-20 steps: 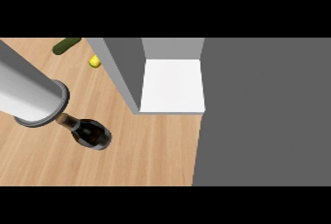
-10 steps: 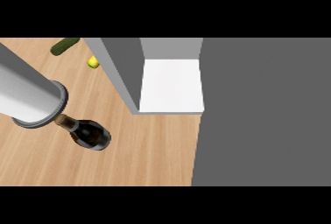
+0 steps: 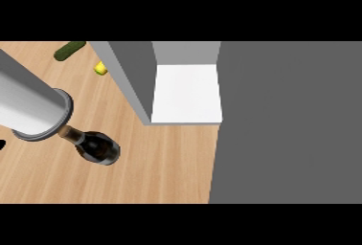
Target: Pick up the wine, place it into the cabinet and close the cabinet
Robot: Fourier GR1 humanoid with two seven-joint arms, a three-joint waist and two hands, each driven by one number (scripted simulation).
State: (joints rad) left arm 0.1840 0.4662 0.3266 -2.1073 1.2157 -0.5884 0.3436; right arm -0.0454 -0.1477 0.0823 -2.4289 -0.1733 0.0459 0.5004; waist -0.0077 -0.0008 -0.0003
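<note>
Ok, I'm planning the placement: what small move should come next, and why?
Probably bring the black hand in from the left edge, toward the wine bottle: it shows by the grey cylinder's rim, on the counter, left of the open cabinet.

You can just see a black fingertip at the left edge, and the grey cylinder at the left leaves the neck top of the wine bottle in view, while the frame's top edge clips the green object and the cabinet hides part of the yellow one.
</note>
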